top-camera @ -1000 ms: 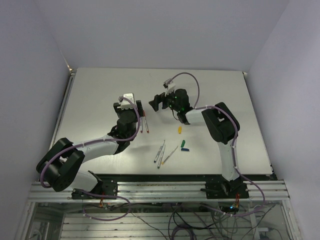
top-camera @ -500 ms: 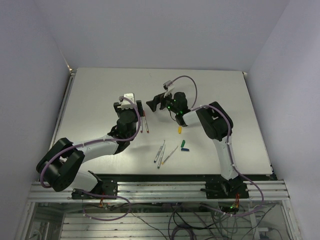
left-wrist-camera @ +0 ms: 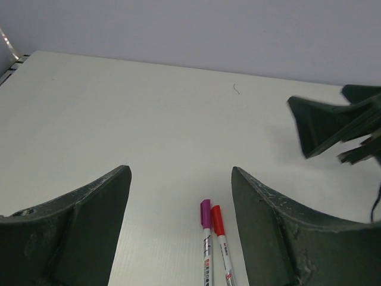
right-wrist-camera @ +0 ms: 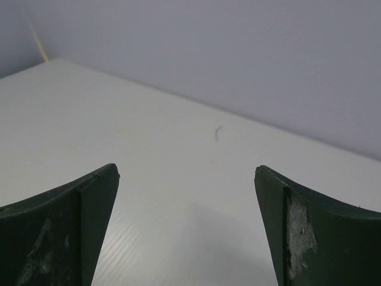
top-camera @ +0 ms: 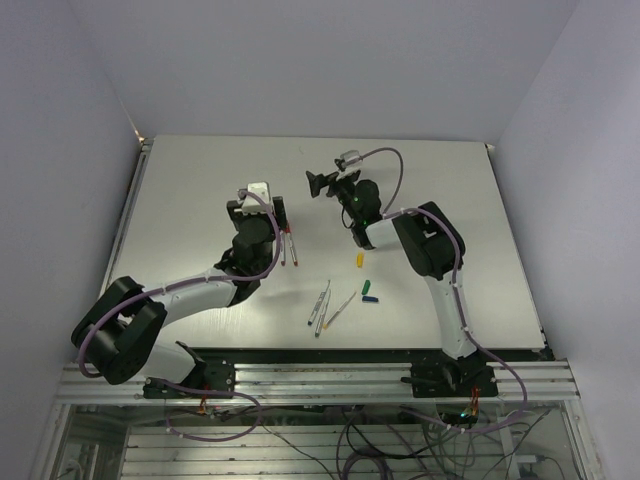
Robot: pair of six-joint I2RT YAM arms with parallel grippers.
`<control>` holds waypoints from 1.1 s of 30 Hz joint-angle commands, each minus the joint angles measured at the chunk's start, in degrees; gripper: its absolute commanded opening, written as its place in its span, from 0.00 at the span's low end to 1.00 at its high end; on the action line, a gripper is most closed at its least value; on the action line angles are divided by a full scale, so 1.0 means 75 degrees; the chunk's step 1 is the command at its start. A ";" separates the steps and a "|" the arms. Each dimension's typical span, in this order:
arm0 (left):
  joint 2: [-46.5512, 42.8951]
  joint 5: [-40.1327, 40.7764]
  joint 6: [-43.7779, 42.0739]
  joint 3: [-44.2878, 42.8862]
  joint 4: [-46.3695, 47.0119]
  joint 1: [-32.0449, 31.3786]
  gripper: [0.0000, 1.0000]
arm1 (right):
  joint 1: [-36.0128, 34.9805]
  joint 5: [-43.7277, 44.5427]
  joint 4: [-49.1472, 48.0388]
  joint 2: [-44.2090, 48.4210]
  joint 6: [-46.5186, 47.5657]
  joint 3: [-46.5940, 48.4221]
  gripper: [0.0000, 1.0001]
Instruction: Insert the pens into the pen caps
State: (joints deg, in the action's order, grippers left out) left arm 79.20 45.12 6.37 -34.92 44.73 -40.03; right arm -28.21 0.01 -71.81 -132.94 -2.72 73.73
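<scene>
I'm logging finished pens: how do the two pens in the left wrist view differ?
The purple-capped white pen lies left of the red-capped white pen, and its cap tip reaches slightly farther from the camera. Cap colour is the other difference. Both are capped and lie flat, side by side, nearly parallel.

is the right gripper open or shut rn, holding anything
Open and empty: in the right wrist view the right gripper has its two fingers wide apart, with only bare table showing between them.

Even, diffuse light; white surface (top-camera: 200, 190) bright w/o glare. Soft faint shadows. Right wrist view: near fingers (right-wrist-camera: 53, 238) sharp, bg blurred.
</scene>
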 commanded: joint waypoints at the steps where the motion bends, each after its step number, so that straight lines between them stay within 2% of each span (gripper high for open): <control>1: -0.0136 -0.0248 -0.0017 -0.0301 0.0131 0.0086 0.78 | 0.0380 0.1658 0.0711 0.1031 -0.0448 -0.0073 1.00; 3: -0.0201 -0.0389 0.0033 -0.0281 0.0034 0.0088 0.78 | 0.0437 0.2090 0.1753 0.1455 -0.0451 -0.0187 1.00; 7: -0.0285 -0.0865 0.0027 -0.0395 -0.0442 0.0090 0.78 | 0.0434 0.2694 0.2897 0.2456 -0.0314 -0.0873 0.99; 11: -0.0084 -0.1410 0.0313 -0.0621 -0.0851 0.0093 0.76 | 0.0413 0.3181 0.4358 0.3681 -0.0866 -0.1590 0.92; 17: 0.0871 -0.2832 0.0992 -0.1505 -0.1472 0.0076 0.77 | 0.0318 0.3808 0.5744 0.5408 -0.1657 -0.2898 0.86; 22: 0.1816 -0.3389 0.1493 -0.2077 -0.1637 0.0057 0.75 | 0.0292 0.4043 0.6800 0.6848 -0.2401 -0.3880 0.81; 26: 0.2150 -0.3182 0.1306 -0.2436 -0.2363 -0.0151 0.76 | 0.0281 0.3752 0.7292 0.8098 -0.2718 -0.4734 0.75; 33: 0.1525 -0.2611 0.1263 -0.2155 -0.4142 -0.0815 0.76 | 0.0257 0.3544 0.8253 0.9154 -0.2861 -0.5257 0.64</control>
State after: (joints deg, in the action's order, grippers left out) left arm 94.56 23.33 15.44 -51.27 22.35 -43.13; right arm -25.91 27.35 -15.05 -66.65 -22.37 35.53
